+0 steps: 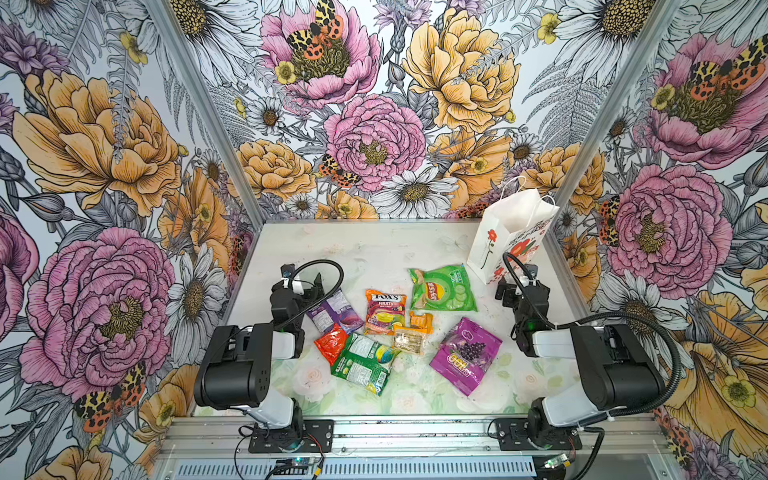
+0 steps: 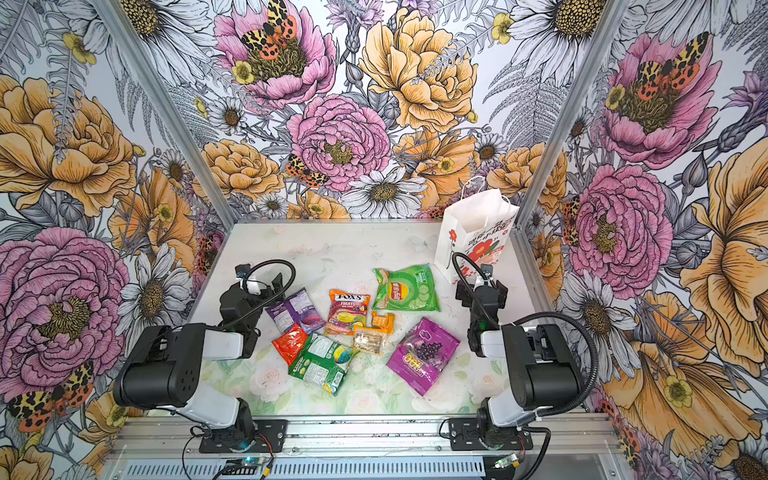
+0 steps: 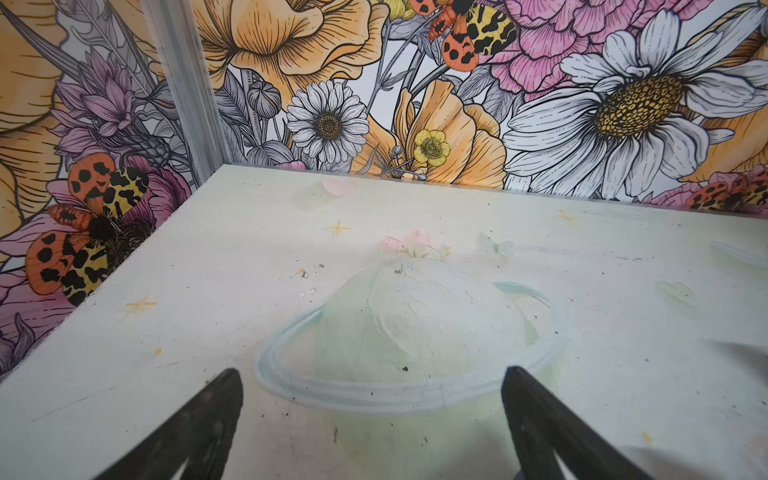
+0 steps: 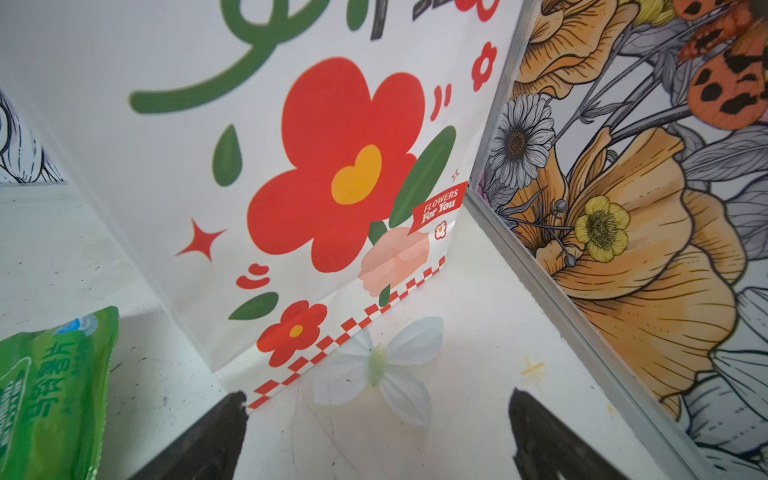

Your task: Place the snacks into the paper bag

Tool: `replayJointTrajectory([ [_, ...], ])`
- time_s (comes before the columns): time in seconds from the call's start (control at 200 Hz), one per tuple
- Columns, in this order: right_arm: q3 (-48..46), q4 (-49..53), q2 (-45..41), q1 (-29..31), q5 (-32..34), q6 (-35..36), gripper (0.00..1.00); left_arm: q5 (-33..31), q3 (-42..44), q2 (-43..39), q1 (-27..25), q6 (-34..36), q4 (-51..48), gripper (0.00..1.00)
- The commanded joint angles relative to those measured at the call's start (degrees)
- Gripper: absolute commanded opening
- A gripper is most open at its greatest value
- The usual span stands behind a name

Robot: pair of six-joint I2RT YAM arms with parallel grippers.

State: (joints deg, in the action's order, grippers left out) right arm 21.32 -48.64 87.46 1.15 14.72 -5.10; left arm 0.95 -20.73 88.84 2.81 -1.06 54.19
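The snacks lie loose in the middle of the table in both top views: a green chips bag [image 1: 444, 289], an orange Fox's packet [image 1: 384, 311], a purple packet [image 1: 334, 311], a red one [image 1: 331, 343], a green one [image 1: 365, 361], two small orange-yellow ones [image 1: 409, 338] and a purple grape packet [image 1: 465, 355]. The white paper bag [image 1: 511, 232] stands upright at the back right. My left gripper [image 3: 372, 386] is open over bare table beside the purple packet. My right gripper [image 4: 376, 409] is open and empty just in front of the paper bag [image 4: 332, 166], with the chips bag [image 4: 50, 386] beside it.
Flower-printed walls with metal corner posts [image 1: 569, 249] enclose the white table [image 1: 374, 249] on three sides. The paper bag stands close to the right wall. Both arm bases sit on the metal rail [image 1: 415, 436] at the front edge.
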Motion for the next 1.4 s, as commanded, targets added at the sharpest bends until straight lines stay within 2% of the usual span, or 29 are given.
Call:
replayJointTrajectory([
  [0.0, 0.9, -0.5, 0.0, -0.5, -0.7, -0.7, 1.00, 1.1, -0.8, 0.1, 0.3, 0.7, 0.1, 0.99],
  [1.391, 0.9, -0.7, 0.0, -0.6, -0.9, -0.8, 1.00, 2.1, -0.3, 0.2, 0.7, 0.5, 1.1, 0.99],
])
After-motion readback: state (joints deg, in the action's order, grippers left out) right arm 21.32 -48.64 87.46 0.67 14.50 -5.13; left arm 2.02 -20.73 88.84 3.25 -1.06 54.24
